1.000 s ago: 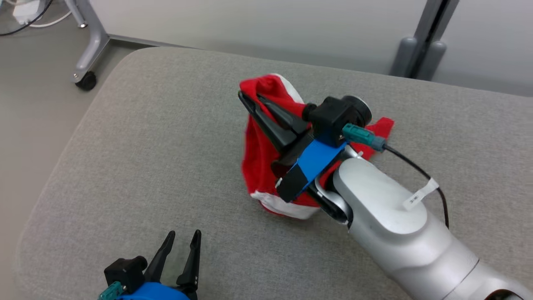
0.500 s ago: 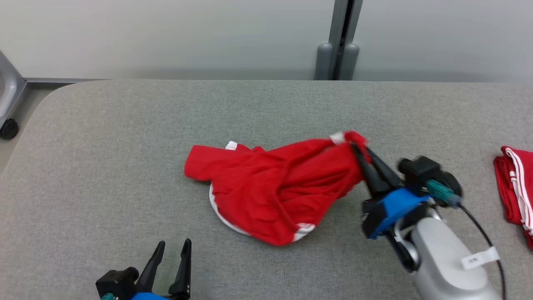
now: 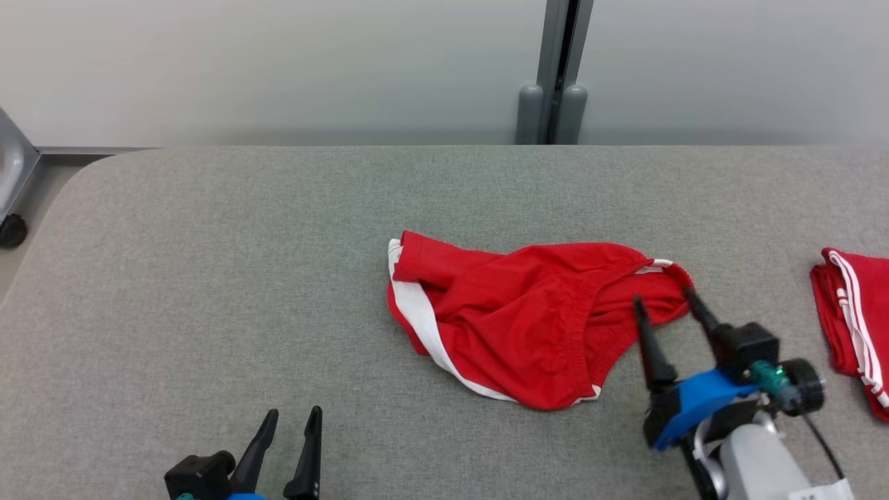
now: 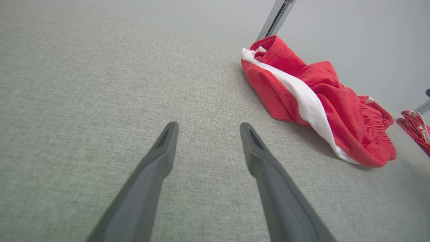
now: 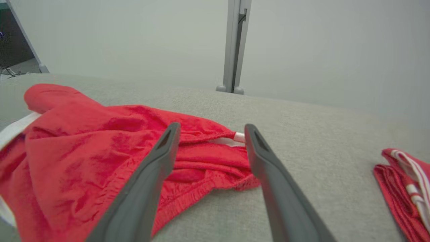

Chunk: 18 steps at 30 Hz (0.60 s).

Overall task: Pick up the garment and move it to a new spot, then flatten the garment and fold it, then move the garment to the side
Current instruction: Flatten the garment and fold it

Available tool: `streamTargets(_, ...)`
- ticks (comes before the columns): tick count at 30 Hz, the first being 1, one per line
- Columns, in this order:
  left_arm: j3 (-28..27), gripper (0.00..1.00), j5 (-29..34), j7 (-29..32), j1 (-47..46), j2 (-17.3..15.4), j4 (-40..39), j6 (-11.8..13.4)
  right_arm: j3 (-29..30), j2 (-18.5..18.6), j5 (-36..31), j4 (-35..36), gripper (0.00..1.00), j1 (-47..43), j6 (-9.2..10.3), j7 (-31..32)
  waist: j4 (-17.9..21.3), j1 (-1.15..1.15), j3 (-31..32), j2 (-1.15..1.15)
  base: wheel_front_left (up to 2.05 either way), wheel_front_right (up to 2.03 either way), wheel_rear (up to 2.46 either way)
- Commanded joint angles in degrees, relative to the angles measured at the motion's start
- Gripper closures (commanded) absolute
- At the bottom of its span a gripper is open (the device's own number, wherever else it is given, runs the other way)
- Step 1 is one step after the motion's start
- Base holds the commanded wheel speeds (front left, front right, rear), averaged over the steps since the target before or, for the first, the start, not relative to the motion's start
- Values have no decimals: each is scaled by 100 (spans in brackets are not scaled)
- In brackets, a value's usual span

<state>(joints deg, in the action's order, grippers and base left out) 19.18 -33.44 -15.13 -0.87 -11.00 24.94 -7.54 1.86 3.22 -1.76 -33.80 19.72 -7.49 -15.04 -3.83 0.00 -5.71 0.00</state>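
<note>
Plainly, left gripper and right gripper gaped empty; flattening the crumpled red-and-white fabric shorts needed opposite edges pinched and drawn apart.

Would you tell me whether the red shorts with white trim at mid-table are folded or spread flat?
Neither: the red shorts with white trim lie crumpled on the grey fabric surface, layers bunched and overlapping unevenly.

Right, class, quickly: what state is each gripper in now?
Left gripper: open, holding nothing.
Right gripper: open, holding nothing, poised at the waistband of the red garment.
</note>
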Motion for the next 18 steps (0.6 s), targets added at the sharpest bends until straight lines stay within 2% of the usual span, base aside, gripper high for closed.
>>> streamTargets(1,-3,0,19,0,38,-21,11,10,-401,-42,233,90,0,-260,0,-17,-22,0,14,0,0,0,0)
streamTargets(5,8,0,21,-1,14,-3,18,10,-1275,-17,706,114,0,-603,0,-17,-76,0,5,0,0,0,0)
streamTargets(7,8,0,18,0,14,1,6,10,-1496,-8,832,29,0,-691,1,-17,-98,0,-18,0,0,0,0)
streamTargets(17,44,0,-31,0,-21,-50,-4,10,-1758,-21,1055,-403,0,-533,0,-18,-206,0,-119,0,0,0,0)
streamTargets(18,44,0,-37,0,-32,-52,-1,10,-1794,-20,1110,-438,7,-503,0,-17,-214,0,-125,0,0,0,0)
